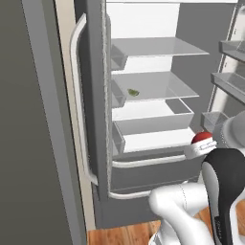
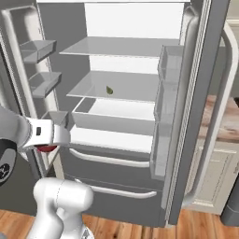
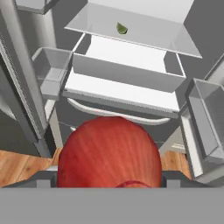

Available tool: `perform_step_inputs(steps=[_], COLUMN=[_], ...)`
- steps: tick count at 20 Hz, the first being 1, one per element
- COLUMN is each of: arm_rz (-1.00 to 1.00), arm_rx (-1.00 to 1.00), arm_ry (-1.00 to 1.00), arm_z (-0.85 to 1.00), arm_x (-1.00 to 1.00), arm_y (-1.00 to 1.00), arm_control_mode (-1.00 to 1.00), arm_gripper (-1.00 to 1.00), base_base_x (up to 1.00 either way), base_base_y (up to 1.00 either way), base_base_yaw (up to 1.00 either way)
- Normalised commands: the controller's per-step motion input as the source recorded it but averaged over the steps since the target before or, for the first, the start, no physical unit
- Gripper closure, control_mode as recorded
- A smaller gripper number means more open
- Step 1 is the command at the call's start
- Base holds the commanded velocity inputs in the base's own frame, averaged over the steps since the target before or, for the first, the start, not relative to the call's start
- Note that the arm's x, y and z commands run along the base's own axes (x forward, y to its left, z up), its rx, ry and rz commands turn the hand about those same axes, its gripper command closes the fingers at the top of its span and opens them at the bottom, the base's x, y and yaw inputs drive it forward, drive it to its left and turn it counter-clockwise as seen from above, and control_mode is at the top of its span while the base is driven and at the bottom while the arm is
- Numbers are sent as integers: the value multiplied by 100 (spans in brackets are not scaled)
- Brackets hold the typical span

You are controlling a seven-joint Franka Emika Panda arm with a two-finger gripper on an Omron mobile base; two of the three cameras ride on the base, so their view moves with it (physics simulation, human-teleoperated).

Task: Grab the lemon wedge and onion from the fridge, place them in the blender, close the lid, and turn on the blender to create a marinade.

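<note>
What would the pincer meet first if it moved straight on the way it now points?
Probably the front of the fridge's white drawer, which lies straight ahead past the red onion the pincer carries. Depth is unclear, so this is a guess.

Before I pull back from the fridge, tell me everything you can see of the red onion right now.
The onion is a round, smooth, red bulb with faint darker streaks. In the hand view it sits low and close, right at the end effector, between its grey fingers. From the base views a red piece of it peeks out at the wrist, in front of the open fridge, level with the lower drawers. It rests on no shelf, so it looks held. Its underside is hidden.
</note>
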Motion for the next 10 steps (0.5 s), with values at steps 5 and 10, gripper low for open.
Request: perform_step_inputs(steps=[5, 10], arm_rz=[0, 0], arm_rx=[0, 0], arm_ry=[0, 0], arm_z=[0, 0], arm_x=[0, 0], arm_y=[0, 0], arm_control_mode=[100, 100], arm_gripper=[100, 100], base_base_x=[-59, -47], base_base_y=[-8, 0], base_base_yaw=[7, 5])
